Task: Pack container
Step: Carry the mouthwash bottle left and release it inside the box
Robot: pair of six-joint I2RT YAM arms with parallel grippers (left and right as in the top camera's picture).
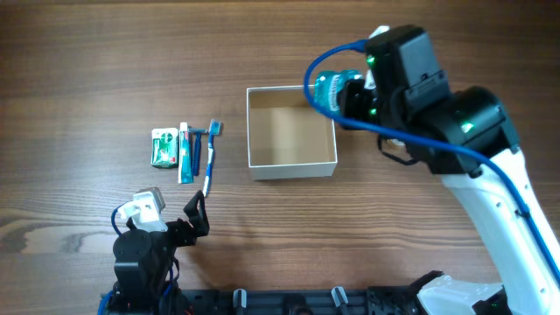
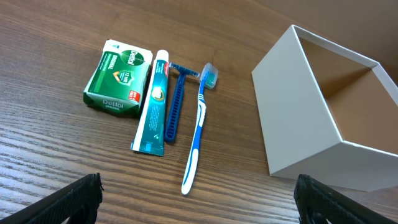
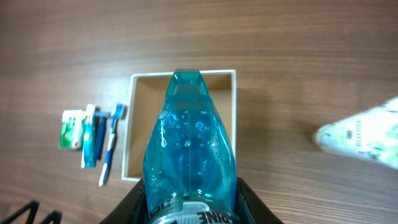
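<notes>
Overhead view is showing the right tool (image 1: 354, 96) hanging over the upper right corner of the container (image 1: 291, 169), which is sitting open and with nothing in it just right of centre on the table (image 1: 87, 52). Its fingers are closing tightly around the near end of a translucent teal bottle (image 3: 189, 137), whose far end is pointing over the tan floor in the right wrist view.

The risk, as I am judging it, is lying at the rim. The bottle is crossing the thin white wall rather than clearing it, so a descent could catch the edge and shove or tip the light box. The smooth plastic could also be slipping in the grip.

At lower left, the left tool (image 2: 199, 199) is spread wide and holding nothing, facing the Dettol soap box (image 2: 118, 78), toothpaste tube (image 2: 153, 102), razor (image 2: 176, 99) and toothbrush (image 2: 199, 118).
</notes>
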